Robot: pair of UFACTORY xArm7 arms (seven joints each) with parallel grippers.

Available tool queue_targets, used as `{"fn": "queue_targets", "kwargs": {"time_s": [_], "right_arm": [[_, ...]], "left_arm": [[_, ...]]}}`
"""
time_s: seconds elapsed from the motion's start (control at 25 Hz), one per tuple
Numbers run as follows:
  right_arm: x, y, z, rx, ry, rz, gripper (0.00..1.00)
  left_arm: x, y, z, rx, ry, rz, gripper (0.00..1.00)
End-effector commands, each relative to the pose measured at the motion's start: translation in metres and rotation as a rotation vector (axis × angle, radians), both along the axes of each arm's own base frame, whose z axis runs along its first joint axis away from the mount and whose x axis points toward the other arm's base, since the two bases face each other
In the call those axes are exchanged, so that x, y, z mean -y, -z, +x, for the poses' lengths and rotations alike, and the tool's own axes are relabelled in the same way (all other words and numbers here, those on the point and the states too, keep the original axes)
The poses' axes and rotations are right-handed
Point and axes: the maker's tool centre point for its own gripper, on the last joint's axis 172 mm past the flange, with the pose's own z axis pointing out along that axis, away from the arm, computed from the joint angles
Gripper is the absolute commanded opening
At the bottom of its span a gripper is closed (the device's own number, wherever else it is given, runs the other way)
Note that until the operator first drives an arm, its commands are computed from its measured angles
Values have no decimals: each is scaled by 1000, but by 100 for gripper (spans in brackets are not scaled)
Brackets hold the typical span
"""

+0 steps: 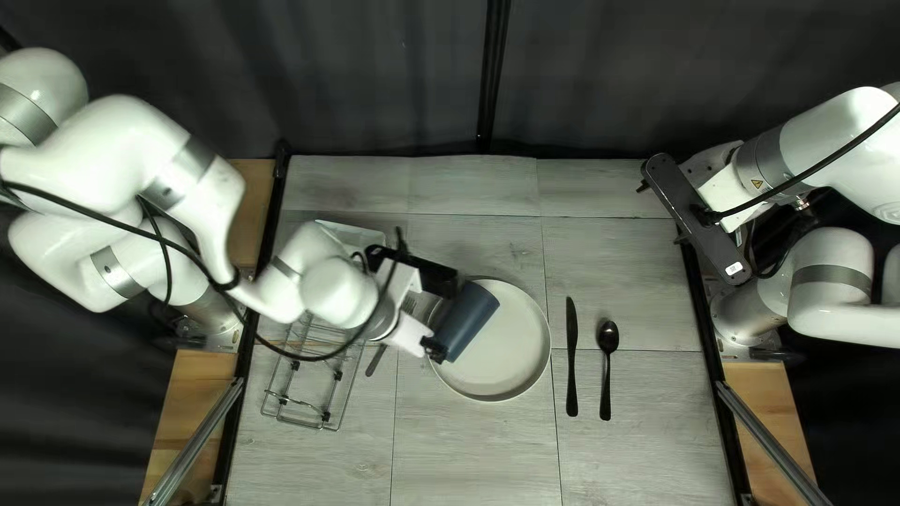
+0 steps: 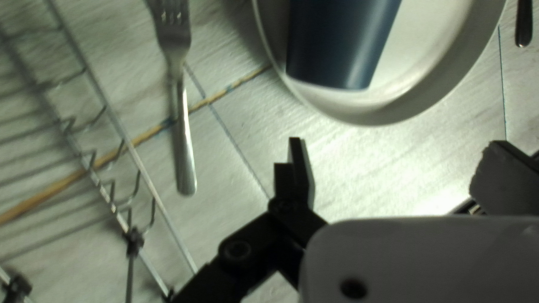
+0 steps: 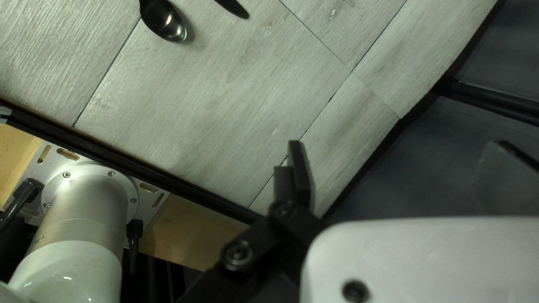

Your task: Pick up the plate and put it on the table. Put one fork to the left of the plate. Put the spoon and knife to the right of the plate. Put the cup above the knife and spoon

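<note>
1. Two utensils, the knife (image 1: 572, 358) and the spoon (image 1: 606, 379), lie side by side at the right of the plate (image 1: 511, 351), as the task asks; their handles point to the near edge, which is convenient for a person sitting there.
2. The fork (image 2: 181, 120) lies on the other side, between the plate and the wire rack (image 2: 143, 168), so I judge that its place is already suitable.
3. The cup (image 1: 466, 321) seems to lie on its side over the left part of the plate. This is probably not its final place; it should go above the knife and spoon.
4. The left gripper (image 2: 396, 143) has its fingers wide apart, with the cup ahead of them and not clamped, perhaps to leave room for grasping it.
5. The right gripper (image 3: 394, 145) also has its fingers apart, holding nothing; it stands aside, maybe to keep the way free.
6. The left arm (image 1: 202, 183) covers part of the rack and the fork's tines in the top left view. The left wrist view cuts off the cup's far end, so I cannot tell which way its mouth faces.
</note>
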Motion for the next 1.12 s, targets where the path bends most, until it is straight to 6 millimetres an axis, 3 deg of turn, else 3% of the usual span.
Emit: {"fn": "queue_targets", "kwargs": {"time_s": [0.04, 0.48, 1.12], "right_arm": [[0, 0, 0, 0, 0, 0, 100], [0, 0, 0, 0, 0, 0, 100], [0, 0, 0, 0, 0, 0, 100]], "left_arm": [[5, -8, -18, 13, -25, 11, 100], [15, -23, -53, 48, -77, 12, 100], [17, -40, -73, 131, -64, -14, 100]]}}
